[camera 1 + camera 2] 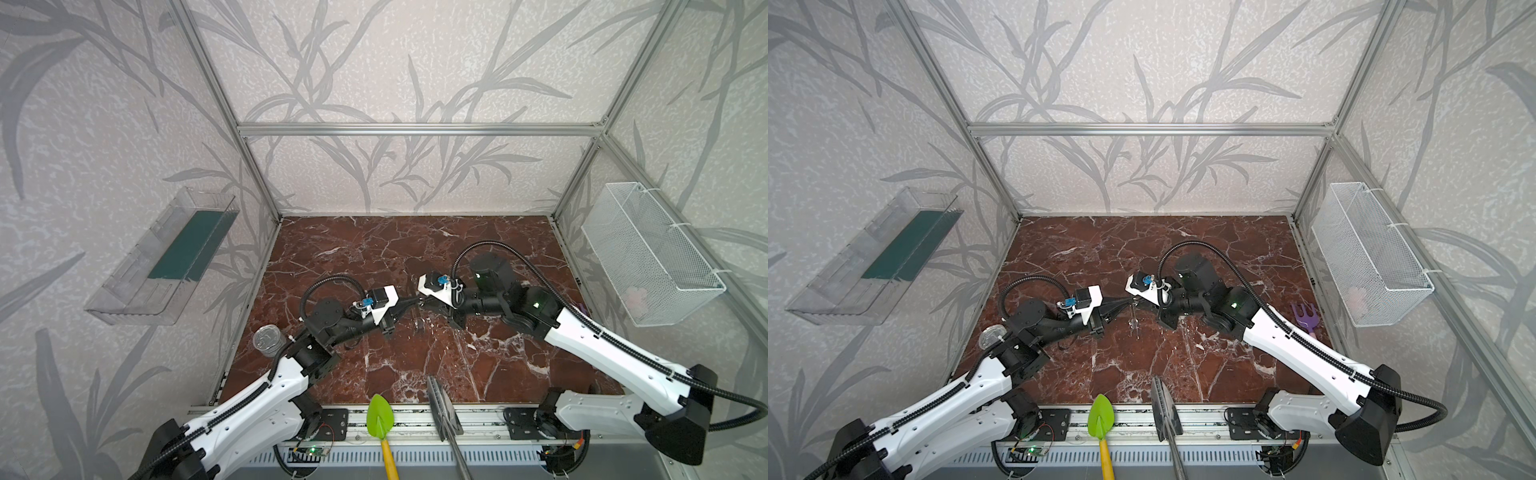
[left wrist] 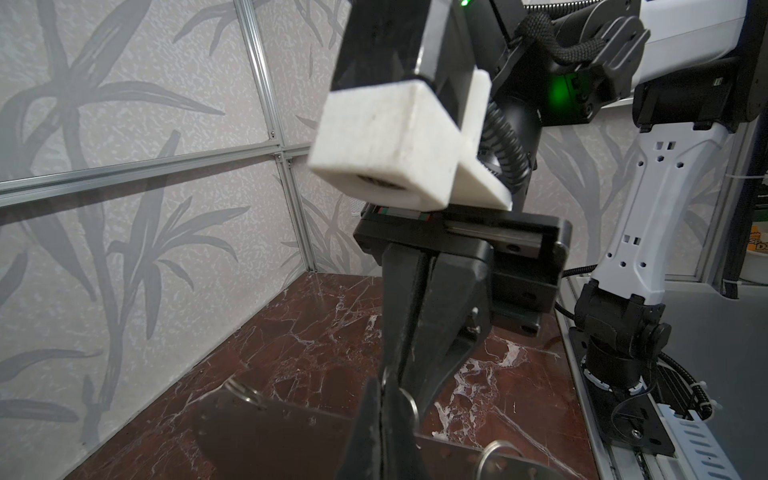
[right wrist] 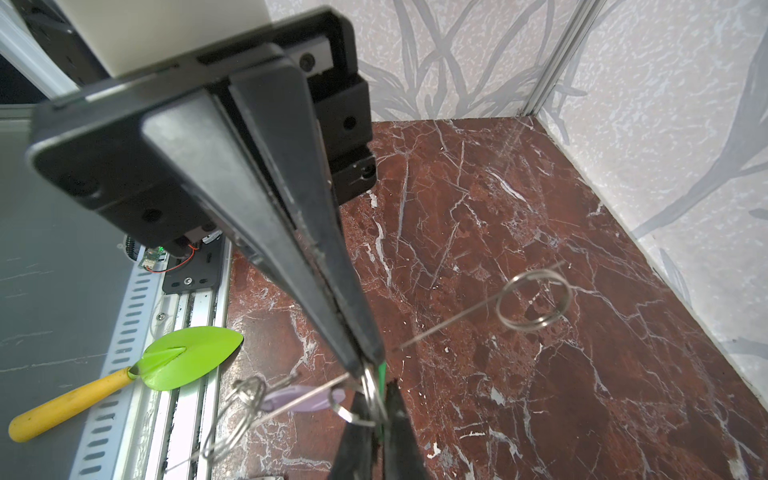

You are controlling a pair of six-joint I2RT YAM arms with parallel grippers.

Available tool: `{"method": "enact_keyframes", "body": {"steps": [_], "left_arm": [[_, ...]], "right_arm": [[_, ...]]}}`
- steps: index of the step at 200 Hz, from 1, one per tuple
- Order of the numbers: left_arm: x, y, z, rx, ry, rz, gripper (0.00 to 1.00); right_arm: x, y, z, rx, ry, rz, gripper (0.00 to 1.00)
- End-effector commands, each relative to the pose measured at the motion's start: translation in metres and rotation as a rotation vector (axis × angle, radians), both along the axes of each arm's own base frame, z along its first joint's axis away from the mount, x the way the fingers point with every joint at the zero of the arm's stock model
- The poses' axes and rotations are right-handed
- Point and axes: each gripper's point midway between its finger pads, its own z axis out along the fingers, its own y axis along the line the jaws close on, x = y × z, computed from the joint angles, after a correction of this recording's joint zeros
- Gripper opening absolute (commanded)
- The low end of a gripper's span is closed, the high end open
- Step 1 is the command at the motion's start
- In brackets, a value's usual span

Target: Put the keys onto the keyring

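Both pairs of jaws are pressed together, tip to tip, above the middle of the red-brown marble bench (image 1: 478,365). In the right wrist view, the right gripper (image 3: 365,365) is clamped on a thin silver split ring (image 3: 372,395), and the left gripper (image 3: 384,419) meets it there with a sliver of the bright green key head (image 3: 381,376) between them; which part the left one pinches I cannot tell for certain. Beside them hangs the pale lilac key head (image 3: 299,398). In the left wrist view, the flat grey-beige keyring tag (image 2: 266,436) sits just under the left gripper's tips. A green toy trowel with a yellow handle (image 1: 380,419) lies at the bench's front edge.
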Motion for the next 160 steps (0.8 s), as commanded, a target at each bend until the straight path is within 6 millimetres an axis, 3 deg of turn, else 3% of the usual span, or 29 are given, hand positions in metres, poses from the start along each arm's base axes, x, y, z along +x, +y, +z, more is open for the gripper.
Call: {"method": "enact_keyframes", "body": {"steps": [1, 38, 101, 160], "left_arm": [[0.004, 0.001, -0.001, 0.009, -0.001, 0.018, 0.00], [0.005, 0.001, -0.006, 0.026, 0.010, 0.022, 0.00], [-0.002, 0.003, 0.004, -0.030, -0.018, 0.000, 0.00], [-0.001, 0.003, 0.004, -0.041, -0.018, 0.006, 0.00]], "right_arm": [[-0.009, 0.006, 0.018, 0.041, -0.008, 0.062, 0.00], [-0.010, 0.005, 0.022, 0.054, -0.012, 0.058, 0.00], [-0.009, 0.012, -0.003, -0.022, 0.064, 0.086, 0.00], [-0.018, 0.016, -0.004, -0.020, 0.068, 0.125, 0.00]]}}
